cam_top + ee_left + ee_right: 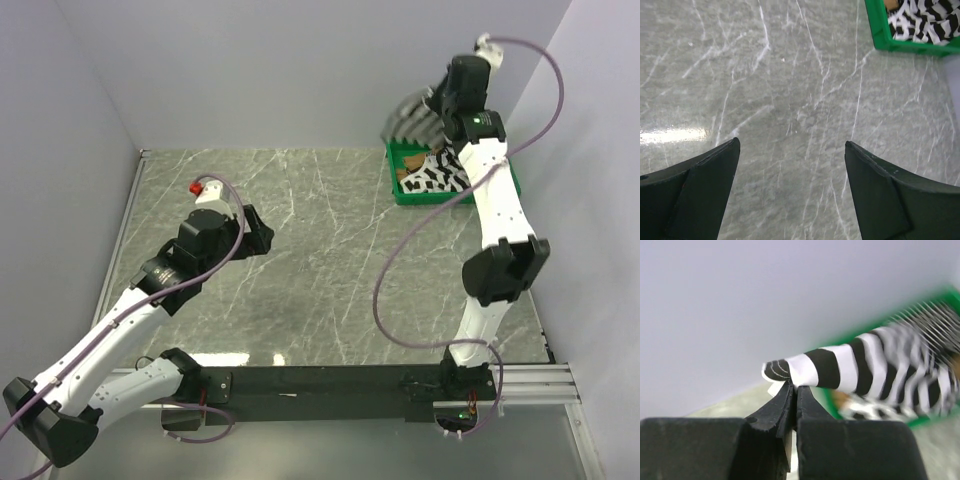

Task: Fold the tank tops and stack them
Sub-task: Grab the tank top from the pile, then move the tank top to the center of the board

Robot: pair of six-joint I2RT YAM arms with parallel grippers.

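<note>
We judge the step in hand to be the first one: getting a top out of the green tray [430, 200] at the upper right of the overhead view, with no folding begun yet. In the right wrist view the right jaws are pressed together on an edge of the wide-striped top [840, 367]; the cloth runs from the jaws toward the right of that frame and down into the tray, so part of it hangs in the air and part lies inside. Behind it, at the upper right, there is a blur of finer lines that may be the thin-striped top [932, 315] (too smeared for us to be sure); a patch of the tan-brown top [406, 162] shows in the tray's left half from above.

The left jaws stand wide apart with nothing between them, hovering over bare worktop [790, 90] at the centre left of the overhead view, well apart from the tray.

Next, as we see it, the held top needs to come free of the tray and be laid flat on the open marble; the pinch is on one edge only, so the cloth may drag its neighbours along, and the left jaws will likely have to take a second corner to spread it.
</note>
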